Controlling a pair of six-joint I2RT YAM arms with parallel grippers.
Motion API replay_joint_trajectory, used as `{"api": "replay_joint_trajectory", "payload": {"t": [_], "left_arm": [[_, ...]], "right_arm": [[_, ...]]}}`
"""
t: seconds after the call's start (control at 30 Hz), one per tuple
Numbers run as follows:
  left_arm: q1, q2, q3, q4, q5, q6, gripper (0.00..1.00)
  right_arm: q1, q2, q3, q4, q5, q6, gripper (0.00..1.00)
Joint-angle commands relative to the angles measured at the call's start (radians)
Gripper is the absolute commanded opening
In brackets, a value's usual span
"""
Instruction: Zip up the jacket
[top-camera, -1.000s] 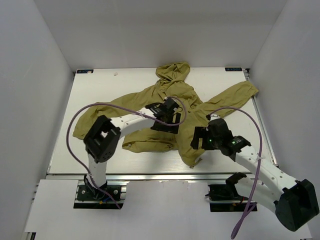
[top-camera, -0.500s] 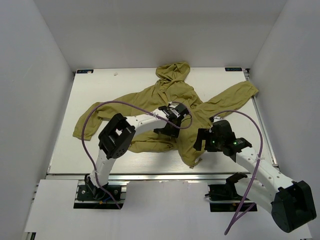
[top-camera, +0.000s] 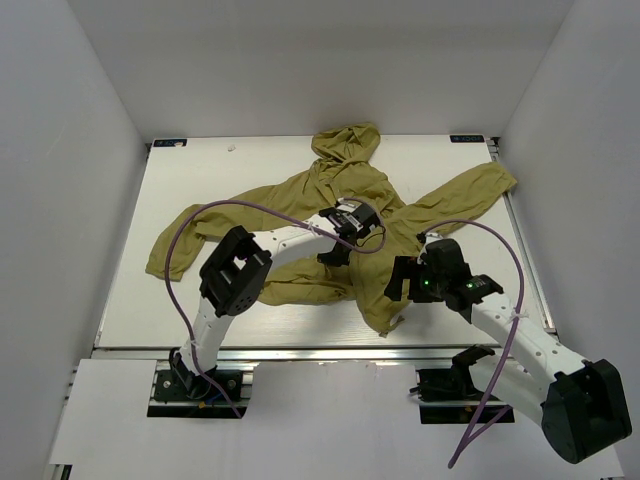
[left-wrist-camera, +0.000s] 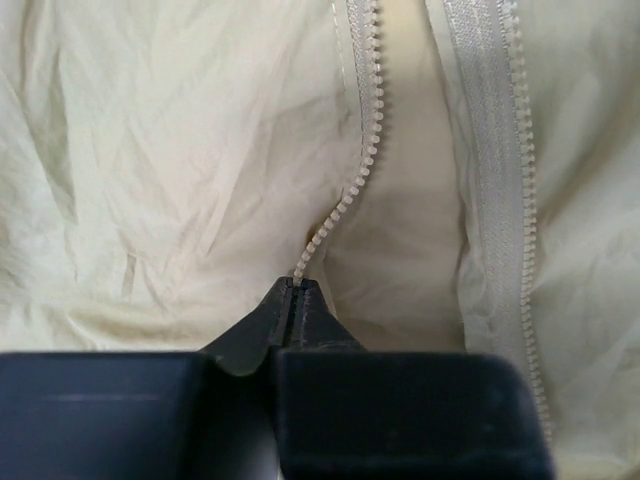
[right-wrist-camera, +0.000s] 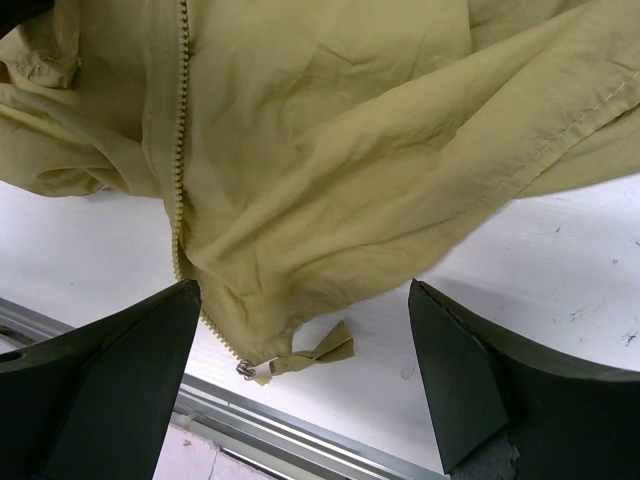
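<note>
jacket (top-camera: 330, 185) sprawled open on counter (top-camera: 200, 170), hood far | left fingers (left-wrist-camera: 262, 328) clamped on one zipper row (left-wrist-camera: 355, 170) | right fingers (right-wrist-camera: 110, 370) apart above hem (right-wrist-camera: 250, 330) | risk: thin pinch slips if pulled, fabric bunches

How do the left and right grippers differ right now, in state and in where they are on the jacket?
The left gripper is shut, pinching a row of zipper teeth on the jacket. The right gripper is open and holds nothing. The left gripper is at the jacket's mid-front, while the right gripper is over its lower hem corner. They point at different zipper rows.
</note>
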Motion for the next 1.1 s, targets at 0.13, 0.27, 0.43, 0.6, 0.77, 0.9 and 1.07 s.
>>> {"api": "replay_joint_trajectory", "payload": {"t": [0.13,0.27,0.43,0.6,0.77,0.9,1.07], "left_arm": [[0.0,-0.079,-0.015,0.073,0.063,0.051,0.0],[0.002,-0.128,-0.036,0.078,0.101,0.057,0.0],[0.002,-0.332,-0.107,0.027,0.166,0.083,0.0],[-0.001,-0.504,-0.151,-0.058,0.279,0.121,0.0],[-0.07,-0.55,-0.22,-0.103,0.371,0.1,0.0],[-0.141,-0.504,-0.291,-0.089,0.478,0.057,0.0],[-0.202,-0.446,-0.38,-0.022,0.571,0.023,0.36]], "right_arm": [[-0.009,-0.001,-0.003,0.023,-0.017,-0.022,0.89],[-0.009,-0.001,0.002,0.021,-0.042,-0.039,0.89],[-0.009,0.012,0.002,0.02,-0.059,-0.05,0.89],[-0.009,0.0,-0.006,0.029,-0.098,-0.053,0.89],[-0.007,0.003,-0.009,0.032,-0.115,-0.054,0.89],[-0.009,0.016,-0.004,0.043,-0.129,-0.054,0.89],[-0.007,0.031,0.009,0.049,-0.135,-0.053,0.89]]}}
